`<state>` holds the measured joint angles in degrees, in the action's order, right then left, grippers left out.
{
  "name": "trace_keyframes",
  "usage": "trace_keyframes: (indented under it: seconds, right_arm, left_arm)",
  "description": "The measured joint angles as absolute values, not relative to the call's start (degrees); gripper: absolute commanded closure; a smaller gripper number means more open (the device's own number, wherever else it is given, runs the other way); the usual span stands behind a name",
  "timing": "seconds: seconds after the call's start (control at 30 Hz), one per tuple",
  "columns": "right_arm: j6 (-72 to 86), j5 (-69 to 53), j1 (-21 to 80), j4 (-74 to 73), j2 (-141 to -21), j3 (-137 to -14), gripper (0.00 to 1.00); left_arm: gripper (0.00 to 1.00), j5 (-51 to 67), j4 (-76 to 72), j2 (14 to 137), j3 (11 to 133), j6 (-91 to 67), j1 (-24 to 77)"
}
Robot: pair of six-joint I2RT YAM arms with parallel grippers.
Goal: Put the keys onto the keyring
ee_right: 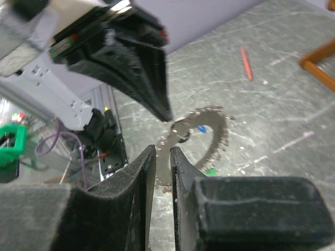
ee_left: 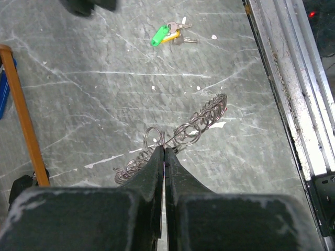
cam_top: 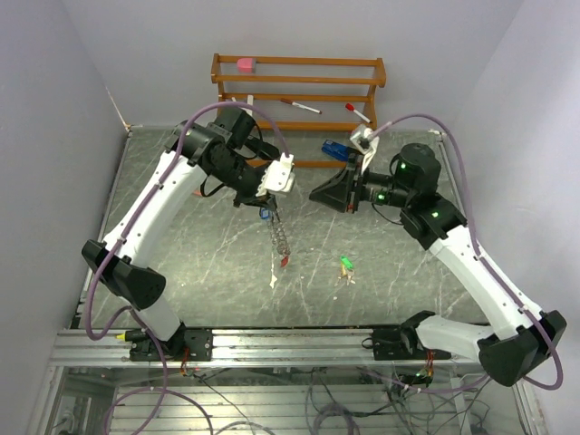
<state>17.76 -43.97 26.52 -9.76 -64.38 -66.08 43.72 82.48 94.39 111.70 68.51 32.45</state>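
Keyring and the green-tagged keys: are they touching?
Apart. The left wrist view shows a stretch of table between the keyring, pinched in the left gripper, and the green-tagged keys farther out.

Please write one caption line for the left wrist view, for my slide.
The shut left gripper grips the thin silver wire keyring; silver keys with a green plastic tag lie apart, farther away.

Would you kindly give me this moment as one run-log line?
left claw: shut on keyring, dangling | right claw: slightly open, nothing held | green-tagged keys: loose on table
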Motion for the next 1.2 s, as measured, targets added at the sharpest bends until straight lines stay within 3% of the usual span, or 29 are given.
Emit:
trace_keyframes:
  seconds: [0.17,0.3,1.2]
  right_arm:
    - [12.62,-43.35,34.98,-10.68,-66.24,-68.49,0.77]
    - [9.76,-41.91,39.03,-11.44,-67.48,-68.75,0.85]
    - [1.37,-36.45,41.78,-13.1,-72.69,-69.43,0.89]
  left_arm:
    - [0.93,43.51,84.4,94.76,114.26,69.25,32.45]
    - [0.93,43.48,84.9,94.76,115.24,69.65,32.45]
    - [0.93,47.35,85.6,94.76,115.18,67.44,32.84]
